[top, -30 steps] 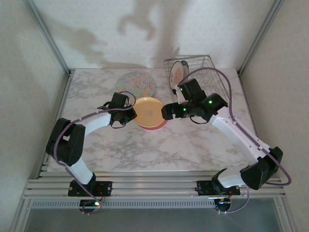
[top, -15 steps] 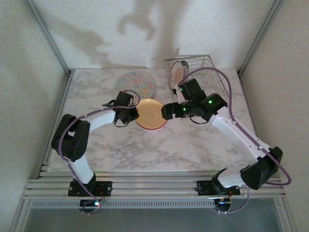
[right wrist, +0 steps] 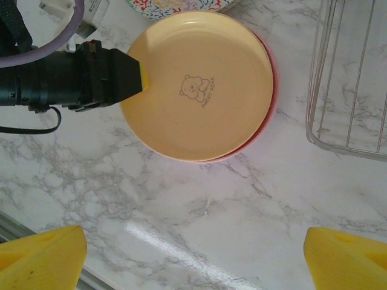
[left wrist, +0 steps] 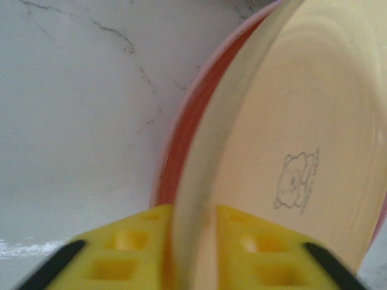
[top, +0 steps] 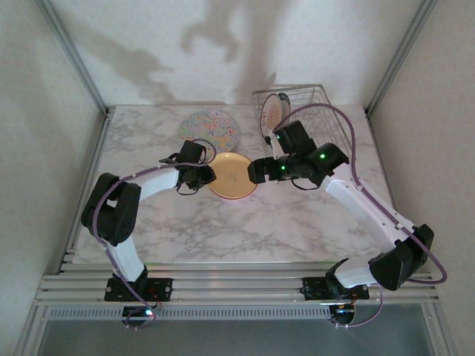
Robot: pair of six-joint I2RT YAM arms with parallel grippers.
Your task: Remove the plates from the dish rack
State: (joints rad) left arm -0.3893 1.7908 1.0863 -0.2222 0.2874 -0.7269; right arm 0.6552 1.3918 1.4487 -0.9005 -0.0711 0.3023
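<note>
The yellow plate [right wrist: 199,84] is being released at its left rim by the left gripper [left wrist: 193,241], jaws opening around the rim. It is almost flat over the pink plate [left wrist: 178,139] at the middle of the table [right wrist: 181,229]; contact cannot be told. The right gripper [right wrist: 193,260] is hung wide apart above, holding nothing. More plates [top: 276,111] are seen upright in the rack [top: 315,100] at the far right corner, nearer the right arm.

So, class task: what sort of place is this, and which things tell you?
Likely a robot test cell, not a kitchen: marble-patterned tabletop, aluminium frame rails, plain white walls, one dish rack.
</note>
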